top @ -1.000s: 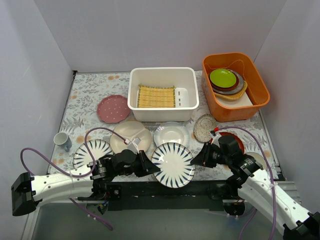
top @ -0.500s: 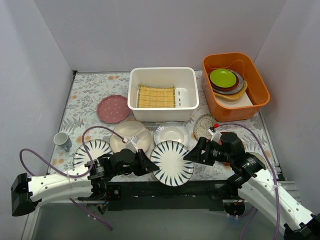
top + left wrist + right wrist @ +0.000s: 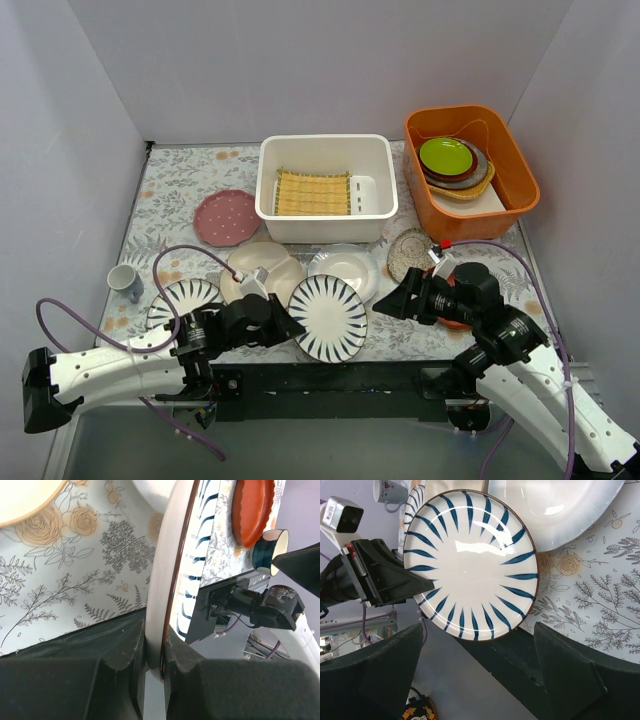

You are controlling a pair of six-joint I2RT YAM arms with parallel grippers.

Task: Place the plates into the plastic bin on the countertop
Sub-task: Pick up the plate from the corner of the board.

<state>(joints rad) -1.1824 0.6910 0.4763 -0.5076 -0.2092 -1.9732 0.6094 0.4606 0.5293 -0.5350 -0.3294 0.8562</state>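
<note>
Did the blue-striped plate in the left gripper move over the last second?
Yes. The blue-striped plate, gripped by the left gripper, shifted left and away from the arm bases, now overlapping the near edge of the glossy white plate.

Plate (image 3: pixel 328 317) white, dark-blue radial stripes; bin (image 3: pixel 325 140) white; tub (image 3: pixel 470 228) orange; countertop (image 3: pixel 180 180) grey-fern print.

Bright, even overhead light, faint shadows, glare on the striped plate (image 3: pixel 472 565) (near fingers (image 3: pixel 570 680) blurry)
</note>
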